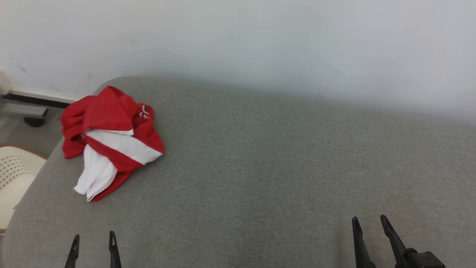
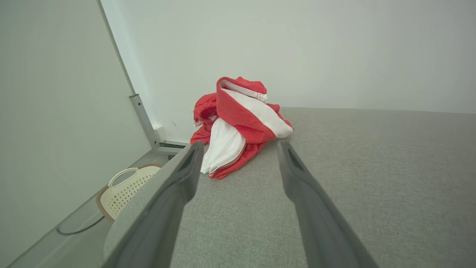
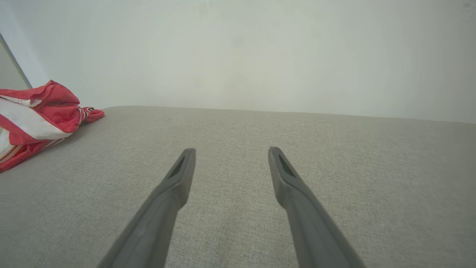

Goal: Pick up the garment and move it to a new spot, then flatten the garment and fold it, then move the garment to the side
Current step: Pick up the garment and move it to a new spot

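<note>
The red and white garment lies in a crumpled heap on the grey cloth table. It sits at the far left corner, where the table's edge goes round. Its left side comes right up to the left edge, and the back edge and the white wall are just behind it. Down past the left edge, a cream basket with little holes stands on the floor.

A wide stretch of grey table runs from the garment across to the right side and down to the near edge.

The left gripper is at the near edge, in line with the garment but apart from it. Its two dark fingers are spread wide, holding and touching nothing. The right gripper is over the near right part of the table, well apart from the garment. Its fingers are spread wide too, with only grey table showing between them.
</note>
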Controlling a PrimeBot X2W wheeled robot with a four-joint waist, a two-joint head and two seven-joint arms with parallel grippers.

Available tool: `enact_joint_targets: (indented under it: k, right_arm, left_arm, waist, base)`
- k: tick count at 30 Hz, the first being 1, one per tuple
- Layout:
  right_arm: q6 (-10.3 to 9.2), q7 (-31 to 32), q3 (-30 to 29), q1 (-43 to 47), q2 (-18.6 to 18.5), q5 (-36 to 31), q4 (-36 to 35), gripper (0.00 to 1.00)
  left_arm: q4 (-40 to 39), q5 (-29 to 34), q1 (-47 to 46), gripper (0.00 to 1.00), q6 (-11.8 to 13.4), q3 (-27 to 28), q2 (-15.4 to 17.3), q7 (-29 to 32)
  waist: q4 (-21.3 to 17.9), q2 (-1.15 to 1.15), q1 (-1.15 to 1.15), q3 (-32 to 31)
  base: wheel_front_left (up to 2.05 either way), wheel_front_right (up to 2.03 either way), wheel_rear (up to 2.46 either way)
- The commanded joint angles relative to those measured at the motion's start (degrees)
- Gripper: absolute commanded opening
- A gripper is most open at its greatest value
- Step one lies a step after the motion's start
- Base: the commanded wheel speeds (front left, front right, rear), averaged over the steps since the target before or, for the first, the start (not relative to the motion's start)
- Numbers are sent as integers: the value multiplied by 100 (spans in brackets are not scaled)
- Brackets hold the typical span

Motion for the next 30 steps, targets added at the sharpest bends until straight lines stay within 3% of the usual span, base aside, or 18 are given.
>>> enact_joint_targets:
  k: [1, 15, 21, 30]
  right_arm:
    - [-12, -6, 28, -2, -14, -4, 21, 100]
    - [-12, -6, 193, 44, -13, 23, 40, 100]
    - [-12, -6, 236, 95, -13, 30, 48, 100]
    - [-12, -6, 252, 99, -14, -2, 52, 100]
  left_arm:
    - [41, -31, -24, 100, 5, 48, 1, -18]
    - [164, -15, 95, 100, -19, 122, 4, -18]
    - [222, -81, 108, 100, -91, 243, 70, -18]
    - [174, -7, 162, 100, -7, 220, -5, -18]
  waist:
    - [343, 0, 0, 15]
    - [974, 0, 0, -97]
    - [1088, 0, 0, -146]
    - [1117, 0, 0, -142]
  base:
    - [0, 0, 0]
    - [0, 0, 0]
    - [0, 0, 0]
    - [0, 0, 0]
